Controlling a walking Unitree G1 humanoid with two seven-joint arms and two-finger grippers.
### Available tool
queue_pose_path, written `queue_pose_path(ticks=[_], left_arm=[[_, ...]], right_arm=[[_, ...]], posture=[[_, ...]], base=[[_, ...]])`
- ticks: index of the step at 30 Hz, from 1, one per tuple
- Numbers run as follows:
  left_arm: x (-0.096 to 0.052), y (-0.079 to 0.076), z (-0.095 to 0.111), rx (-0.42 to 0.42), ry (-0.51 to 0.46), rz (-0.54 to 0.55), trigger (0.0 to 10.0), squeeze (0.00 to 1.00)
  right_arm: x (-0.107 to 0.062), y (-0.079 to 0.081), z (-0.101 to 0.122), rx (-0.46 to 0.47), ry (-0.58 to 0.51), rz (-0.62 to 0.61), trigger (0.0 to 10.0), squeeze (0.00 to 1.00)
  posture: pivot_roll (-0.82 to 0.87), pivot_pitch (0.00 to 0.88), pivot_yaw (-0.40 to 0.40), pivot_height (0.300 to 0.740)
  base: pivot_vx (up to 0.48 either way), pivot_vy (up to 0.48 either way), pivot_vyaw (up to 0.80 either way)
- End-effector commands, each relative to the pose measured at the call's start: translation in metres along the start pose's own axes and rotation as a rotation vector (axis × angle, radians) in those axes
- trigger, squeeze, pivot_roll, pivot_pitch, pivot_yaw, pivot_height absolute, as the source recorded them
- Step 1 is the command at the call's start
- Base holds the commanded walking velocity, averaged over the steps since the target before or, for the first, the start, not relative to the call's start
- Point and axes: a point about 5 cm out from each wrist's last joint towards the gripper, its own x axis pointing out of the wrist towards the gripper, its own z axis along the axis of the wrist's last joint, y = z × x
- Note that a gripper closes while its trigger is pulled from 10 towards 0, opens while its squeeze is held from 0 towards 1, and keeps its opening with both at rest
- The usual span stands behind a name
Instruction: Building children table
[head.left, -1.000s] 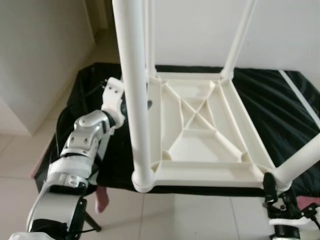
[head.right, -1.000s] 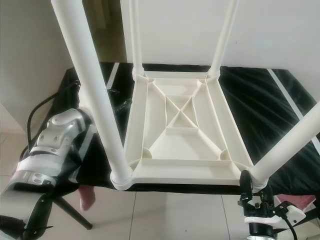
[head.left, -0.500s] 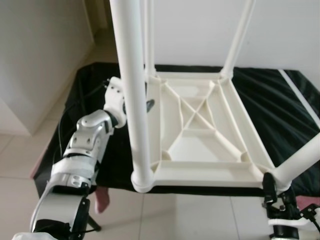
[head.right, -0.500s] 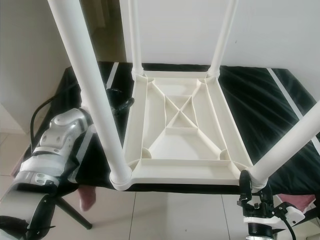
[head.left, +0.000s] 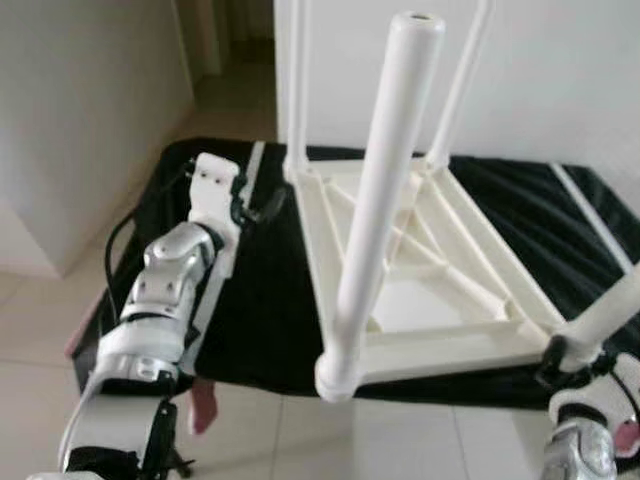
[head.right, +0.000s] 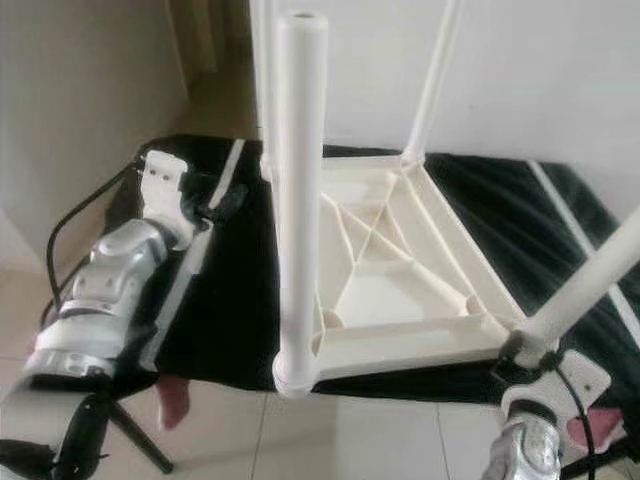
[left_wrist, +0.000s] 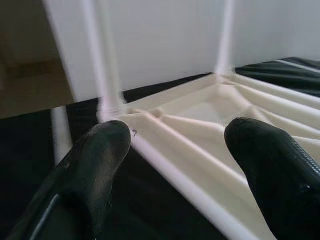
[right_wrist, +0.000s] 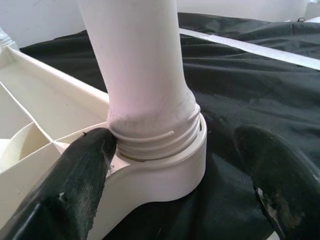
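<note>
Upside down on the black-draped worktop (head.left: 265, 330) lies the white plastic children's table (head.left: 420, 300), legs up. Both the left claw (left_wrist: 175, 165) and right claw (right_wrist: 175, 165) gape, released. Likely light, stiff, slick; grip low, near the threaded leg socket (right_wrist: 155, 145).

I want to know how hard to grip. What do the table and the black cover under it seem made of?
Table: likely moulded plastic, off-white, smooth with a slight sheen; ribbed underside and a threaded leg socket suggest it. Cover: probably fabric, matte black, creased and draping over the edge.
</note>
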Motion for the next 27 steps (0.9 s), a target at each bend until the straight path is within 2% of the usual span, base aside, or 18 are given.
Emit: queue_pose_path(ticks=[1, 27], left_arm=[[0.0024, -0.0033, 0.0006, 0.006, 0.003, -0.014, 10.0, 0.00], [0.0024, -0.0033, 0.0006, 0.006, 0.003, -0.014, 10.0, 0.00]], right_arm=[[-0.0738, 0.1358, 0.1364, 0.021, -0.614, 0.751, 10.0, 0.00], [-0.0738, 0.1358, 0.1364, 0.021, -0.614, 0.751, 10.0, 0.00]], posture=[[-0.05, 0.065, 0.010, 0.740], [-0.05, 0.065, 0.010, 0.740]], base=[[0.000, 0.000, 0.00], [0.000, 0.000, 0.00]])
